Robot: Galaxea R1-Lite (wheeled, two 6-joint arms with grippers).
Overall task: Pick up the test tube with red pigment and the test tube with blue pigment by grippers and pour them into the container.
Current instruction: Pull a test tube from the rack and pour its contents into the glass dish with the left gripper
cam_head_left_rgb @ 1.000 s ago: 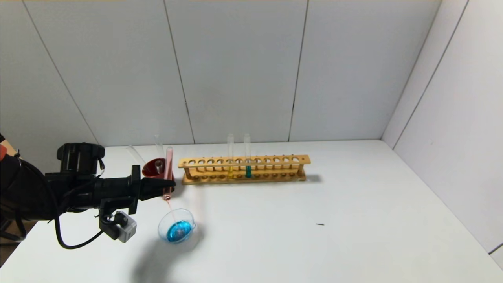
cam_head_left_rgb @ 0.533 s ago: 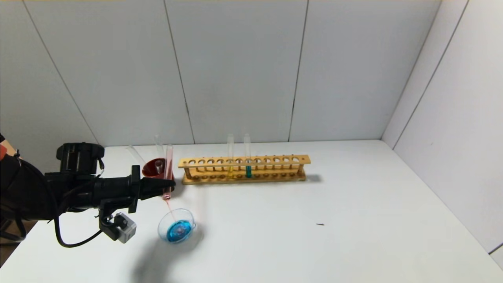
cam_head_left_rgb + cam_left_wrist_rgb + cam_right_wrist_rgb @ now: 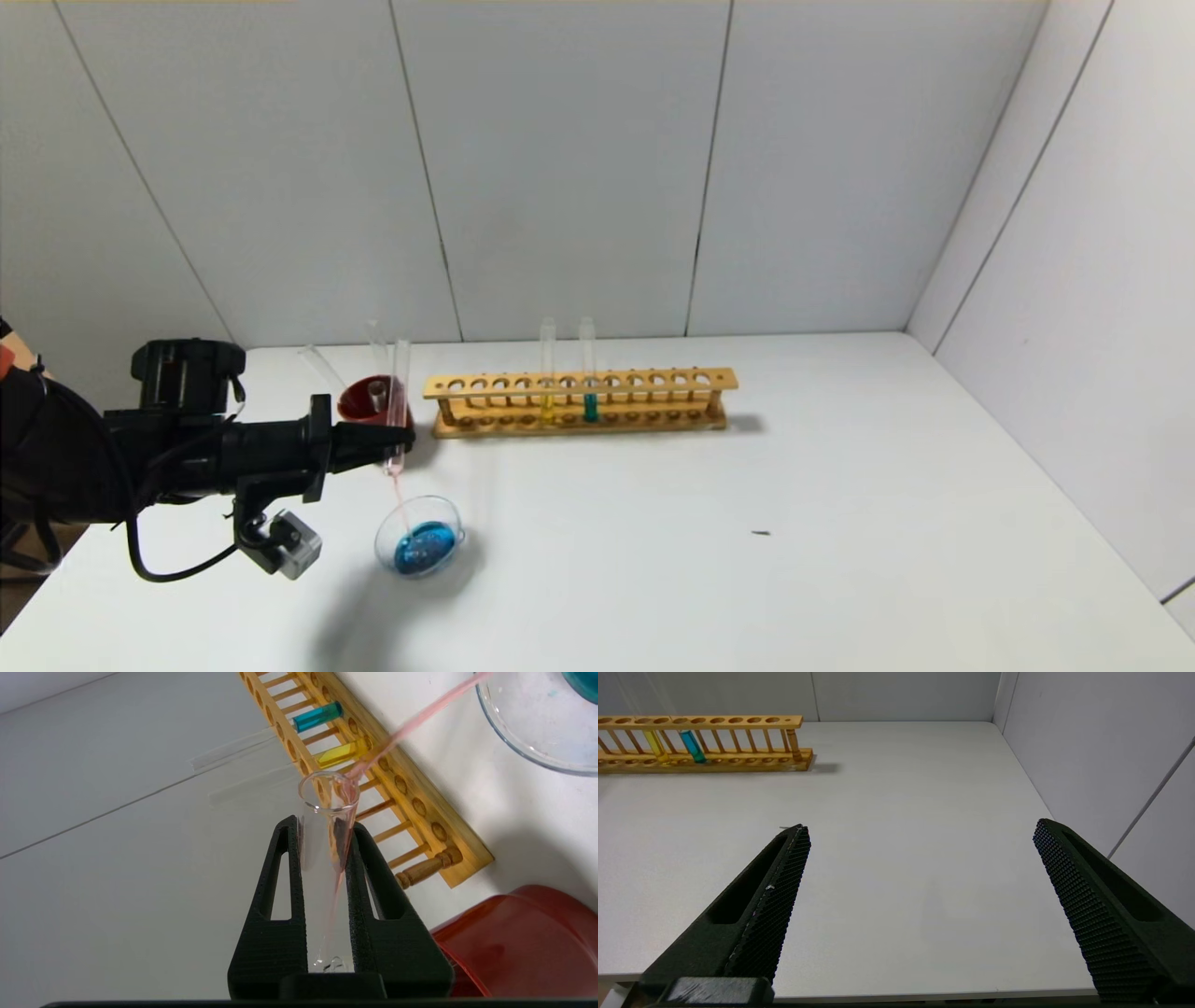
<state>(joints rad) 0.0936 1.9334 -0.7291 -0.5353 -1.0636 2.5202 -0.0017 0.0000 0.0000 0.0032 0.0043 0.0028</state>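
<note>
My left gripper (image 3: 403, 435) is shut on the test tube with red pigment (image 3: 399, 403), upended mouth-down above the container (image 3: 419, 536). A thin pink stream (image 3: 401, 493) runs from its mouth into the clear dish, which holds blue liquid. In the left wrist view the tube (image 3: 327, 826) sits between the jaws of the left gripper (image 3: 322, 828) and the stream (image 3: 420, 711) reaches the dish rim (image 3: 518, 749). The test tube with blue pigment cannot be told apart; clear empty tubes (image 3: 377, 369) stand in the dark red cup (image 3: 367, 399). My right gripper (image 3: 920, 833) is open, parked over the table's near right edge.
A wooden rack (image 3: 579, 401) at the back holds a yellow tube (image 3: 547, 371) and a blue tube (image 3: 588, 371). The dark red cup stands right behind my left gripper. A small dark speck (image 3: 761, 533) lies on the white table. Walls close the back and right.
The red liquid in the tube has drained, leaving it nearly clear. The blue pool in the dish looks darker and more spread. The left gripper has turned slightly.
</note>
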